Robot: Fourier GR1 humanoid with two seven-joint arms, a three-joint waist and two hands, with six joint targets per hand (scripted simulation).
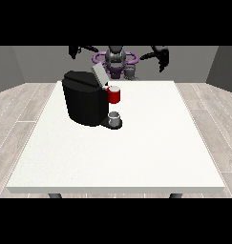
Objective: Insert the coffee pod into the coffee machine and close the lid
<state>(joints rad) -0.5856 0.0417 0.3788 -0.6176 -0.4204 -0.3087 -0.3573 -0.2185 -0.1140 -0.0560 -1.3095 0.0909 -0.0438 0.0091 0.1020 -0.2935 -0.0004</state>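
We see both hands raised far behind the white table (136,157), finger state unclear. No loose coffee pod can be seen on the table by the black coffee machine (86,102), lid (98,74) open. Next: reach and grasp the pod.

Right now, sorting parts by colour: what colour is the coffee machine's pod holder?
Red, on the black coffee machine; pod holder, front view.

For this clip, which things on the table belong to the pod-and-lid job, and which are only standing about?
Part of the job:
- coffee machine, black
- its lid, raised and tilted
- red pod holder at the machine's front
- both hands, raised and away from the table: one at the view's left, one at the view's right

Standing about:
- grey cup on the machine's base
- white table
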